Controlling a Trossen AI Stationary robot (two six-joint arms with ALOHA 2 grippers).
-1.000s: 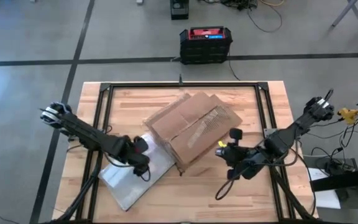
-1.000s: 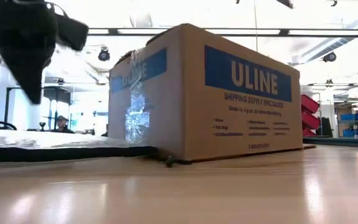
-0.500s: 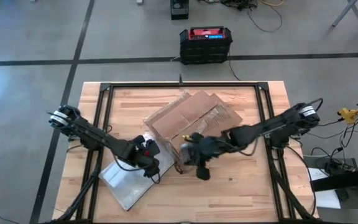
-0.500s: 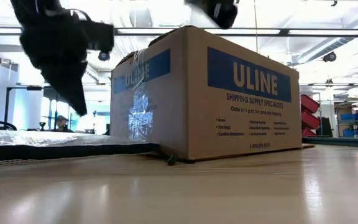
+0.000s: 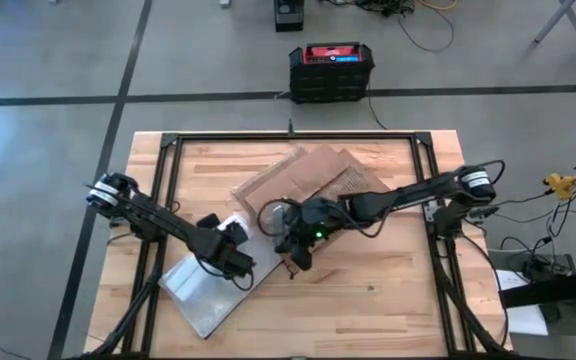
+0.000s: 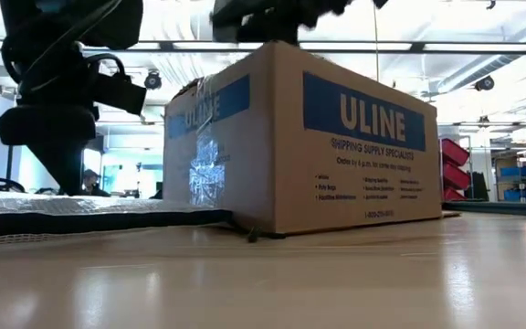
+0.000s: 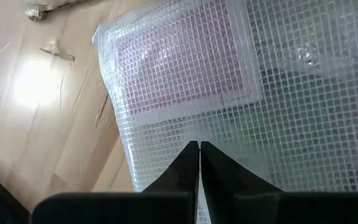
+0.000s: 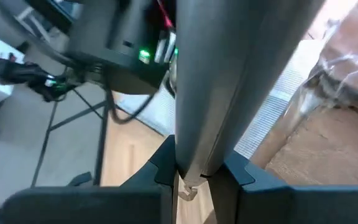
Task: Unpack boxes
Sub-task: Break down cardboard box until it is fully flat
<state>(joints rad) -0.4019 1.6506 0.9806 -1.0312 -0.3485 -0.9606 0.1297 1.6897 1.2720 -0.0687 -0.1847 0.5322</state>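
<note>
Brown corrugated ULINE box (image 5: 308, 195) sits mid-table with flaps loose, and the right gripper (image 5: 298, 240), clamped on a grey rod-like tool (image 8: 229, 81) at its near corner, could shove it sideways onto the mesh-reinforced plastic bag (image 7: 229, 81) beneath the left gripper (image 7: 199, 163), whose fingers are pressed together.

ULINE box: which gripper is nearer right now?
Right. The right gripper is over the ULINE box's near-left corner, shut on a grey rod-like tool. The left gripper is off to the side, shut, over the clear mesh bag.
</note>
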